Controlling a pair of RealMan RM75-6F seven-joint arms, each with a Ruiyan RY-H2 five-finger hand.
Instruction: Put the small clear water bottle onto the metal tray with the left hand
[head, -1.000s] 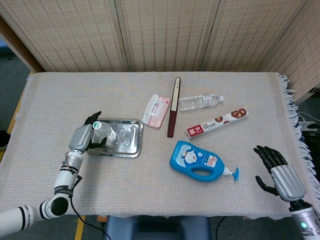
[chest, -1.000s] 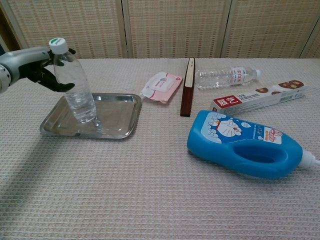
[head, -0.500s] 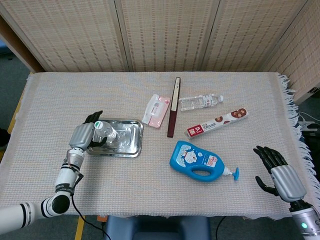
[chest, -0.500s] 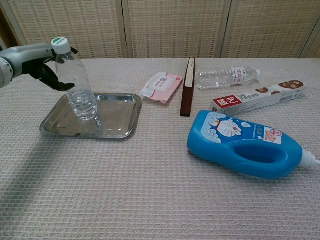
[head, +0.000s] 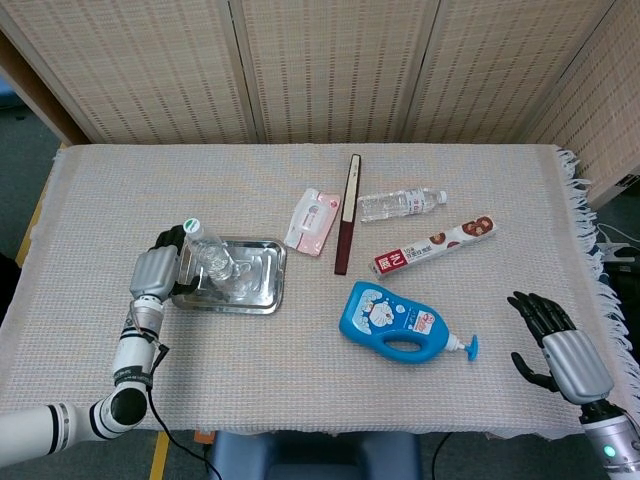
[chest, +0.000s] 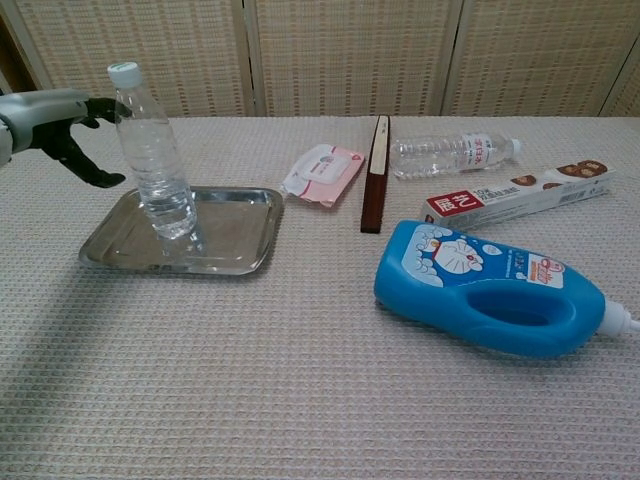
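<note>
From the head camera, the left hand (head: 153, 275) sits just outside the left rim of the shiny rectangular metal tray (head: 262, 290). The small clear plastic water bottle with the white cap (head: 210, 262) stands on the tray just to the hand's right. Half a second ago the dark fingers wrapped the bottle's upper part; now they have mostly drawn off it. Far across the table, the right hand (head: 556, 345) hangs past the blue lotion bottle with the pump (head: 395, 322), fingers spread and empty.

From the chest camera, the left hand (chest: 55, 120) is spread open with its upper fingertips still at the bottle's edge. The bottle stands upright by itself in the tray (chest: 240, 250), slightly tilted earlier and now straight. The placement looks complete, so only pulling the arm away seems left.
</note>
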